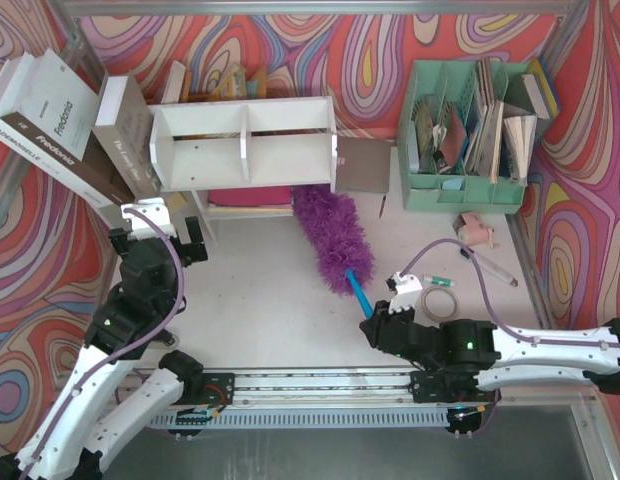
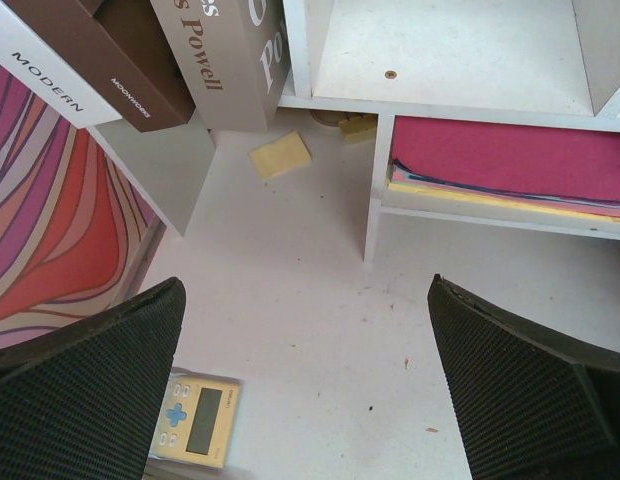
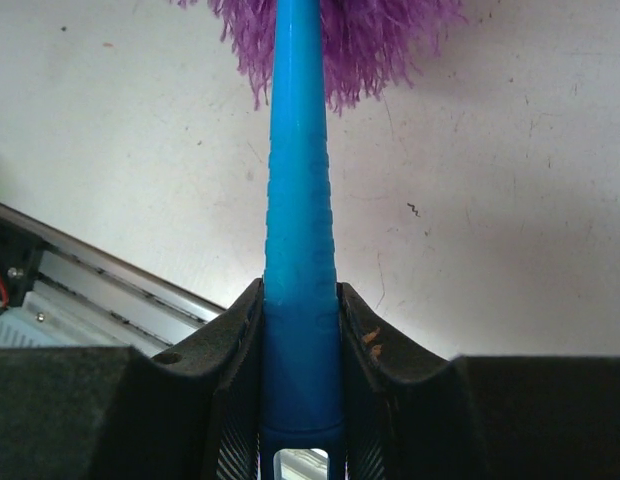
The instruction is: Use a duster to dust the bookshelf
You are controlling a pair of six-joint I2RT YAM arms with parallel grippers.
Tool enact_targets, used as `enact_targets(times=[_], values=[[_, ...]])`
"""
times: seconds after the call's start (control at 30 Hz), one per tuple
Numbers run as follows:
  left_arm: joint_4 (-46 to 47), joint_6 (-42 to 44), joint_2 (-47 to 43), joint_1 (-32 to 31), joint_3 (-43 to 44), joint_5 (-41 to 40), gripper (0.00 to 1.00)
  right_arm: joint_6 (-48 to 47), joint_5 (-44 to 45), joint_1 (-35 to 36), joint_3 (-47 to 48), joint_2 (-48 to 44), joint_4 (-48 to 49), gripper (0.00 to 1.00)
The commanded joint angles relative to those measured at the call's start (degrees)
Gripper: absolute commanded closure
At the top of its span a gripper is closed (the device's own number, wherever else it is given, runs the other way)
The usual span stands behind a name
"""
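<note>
The white bookshelf [image 1: 245,145] stands at the back left, and its lower tier holds red and yellow folders [image 2: 510,165]. The duster [image 1: 332,237] lies out from the shelf's right end, purple head toward the shelf, blue handle [image 1: 356,294] toward me. My right gripper [image 1: 373,325] is shut on the handle's end; in the right wrist view the handle [image 3: 300,250] sits clamped between both fingers, with the purple head [image 3: 360,40] at the top. My left gripper [image 1: 162,232] is open and empty, just in front of the shelf's left part [image 2: 430,60].
Books [image 1: 60,120] lean against the shelf's left side. A mint-green file organizer [image 1: 470,135] stands at back right. A tape roll [image 1: 437,300], a pen [image 1: 490,265] and a pink item [image 1: 475,230] lie right. A calculator [image 2: 195,420] and a yellow note [image 2: 280,155] lie near my left gripper.
</note>
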Motion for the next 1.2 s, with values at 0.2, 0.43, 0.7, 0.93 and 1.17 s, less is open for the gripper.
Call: enact_targets(times=[0.2, 0.43, 0.7, 0.93, 1.17], values=[[0.4, 0.1, -0.5, 0.3, -0.8, -0.1, 0.01, -10.4, 0.6, 0.0, 2.6, -4.4, 5.8, 1.0], [0.4, 0.1, -0.6, 0.3, -0.8, -0.4, 0.01, -18.8, -6.0, 0.0, 2.0, -7.8, 11.5, 1.0], [0.5, 0.1, -0.3, 0.3, -0.8, -0.5, 0.01, -24.6, -14.6, 0.0, 0.1, -1.3, 19.8, 1.0], [0.4, 0.2, 0.2, 0.3, -0.7, -0.4, 0.01, -28.6, -22.5, 0.0, 0.1, -2.2, 17.3, 1.0], [0.6, 0.2, 0.2, 0.3, -0.8, -0.3, 0.02, -23.5, -23.8, 0.0, 1.0, -2.4, 9.4, 1.0]])
